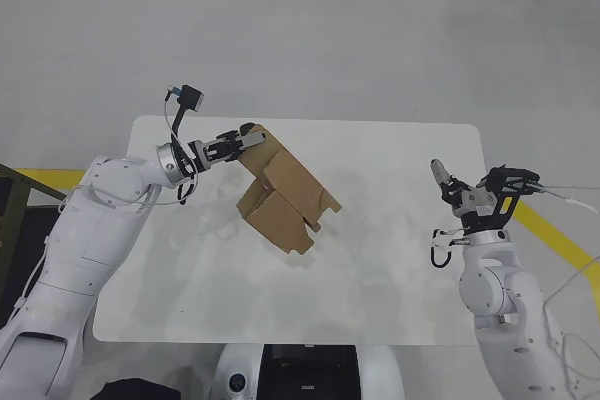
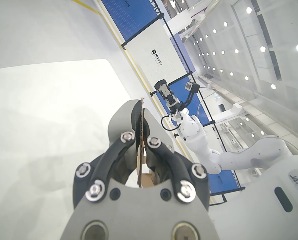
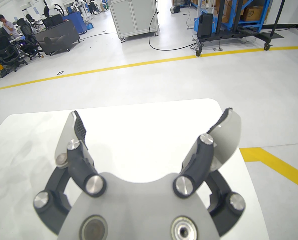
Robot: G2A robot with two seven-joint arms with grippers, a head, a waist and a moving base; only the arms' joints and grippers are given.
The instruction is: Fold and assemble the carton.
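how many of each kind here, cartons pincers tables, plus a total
cartons: 1, the brown carton
pincers: 2, left pincer shut on the carton's edge, right pincer open
tables: 1, the white table
total: 4

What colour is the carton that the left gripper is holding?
The carton is plain brown cardboard, clearest in the top view.

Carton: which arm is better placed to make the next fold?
Probably left: the left pincer is shut on an edge of the carton. The right pincer is open, holds nothing, and sits by the opposite edge of the table, well apart from the carton.
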